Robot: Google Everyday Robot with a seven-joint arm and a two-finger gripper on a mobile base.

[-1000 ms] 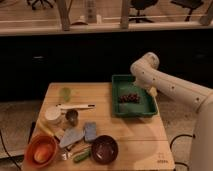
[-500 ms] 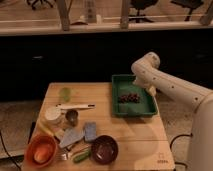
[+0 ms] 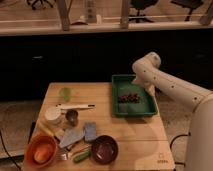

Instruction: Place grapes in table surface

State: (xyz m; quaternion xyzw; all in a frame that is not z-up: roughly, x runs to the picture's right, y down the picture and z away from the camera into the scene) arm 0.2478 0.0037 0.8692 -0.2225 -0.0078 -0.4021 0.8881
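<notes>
Not much has changed in the last sec: my arm sits in the same bent pose as before, and the grapes (image 3: 131, 97) haven't budged. They're lying approx mid green tray (image 3: 116, 102), on its floor, not on the bare wood. My tool (image 3: 149, 89) hangs over the tray's far right corner, near the bunch but above & behind it, not touching as far as I can tell. Its jaws are spread wide w/ nothing between them.

What that means: the pick hasn't begun, so the task is basically at its start. Next I'd need to bring the tool fwd & left down onto the bunch, close on it, lift clear of the tray rim, then carry it to bare wood on the counter (image 3: 132, 132). The strip in front of the tray, right of the maroon bowl (image 3: 104, 149), looks like the best spot. Risk, imo: the bunch is lumpy & loose, so a shallow pinch may catch only a berry or two. The tray wall is also close to my approach.
</notes>
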